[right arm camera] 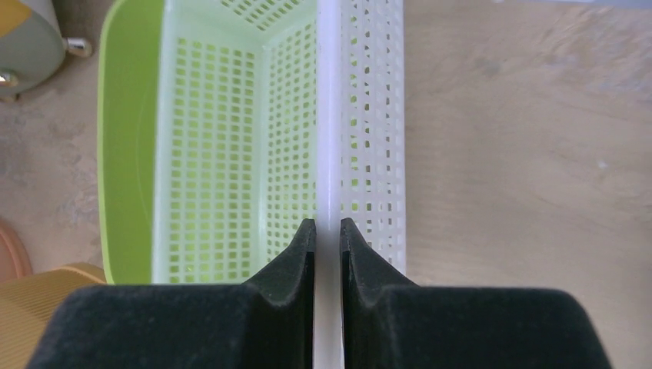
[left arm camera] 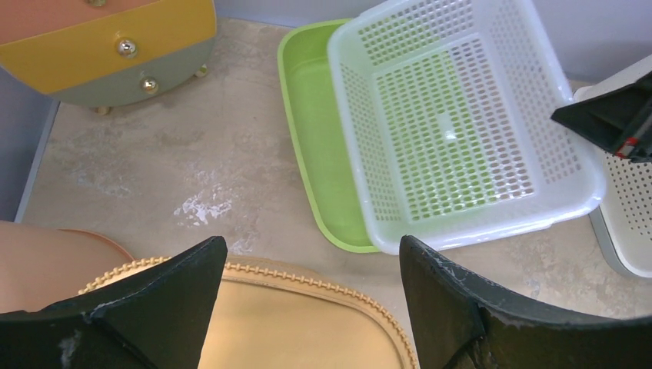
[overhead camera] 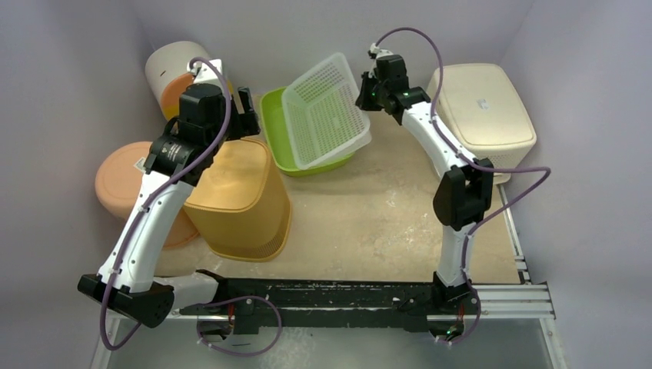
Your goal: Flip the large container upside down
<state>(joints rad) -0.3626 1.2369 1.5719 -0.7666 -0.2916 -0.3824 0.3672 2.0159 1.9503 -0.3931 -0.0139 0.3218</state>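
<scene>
My right gripper (overhead camera: 363,91) is shut on the rim of the white perforated basket (overhead camera: 327,115), which is tilted up on its right side. The right wrist view shows the white rim pinched between my jaws (right arm camera: 328,227). The basket (left arm camera: 454,115) rests partly inside a green tray (overhead camera: 273,115). My left gripper (overhead camera: 247,115) is open and empty, hovering above the top of a yellow container (overhead camera: 238,200) that stands with its flat base up. In the left wrist view that container (left arm camera: 292,323) lies between my open fingers (left arm camera: 311,254).
A beige lidded box (overhead camera: 480,108) stands at the right back. An orange round tub (overhead camera: 123,184) sits at the left beside the yellow container. A cream cabinet with coloured drawers (left arm camera: 115,46) is at the left back. A black rail (overhead camera: 346,296) runs along the near edge.
</scene>
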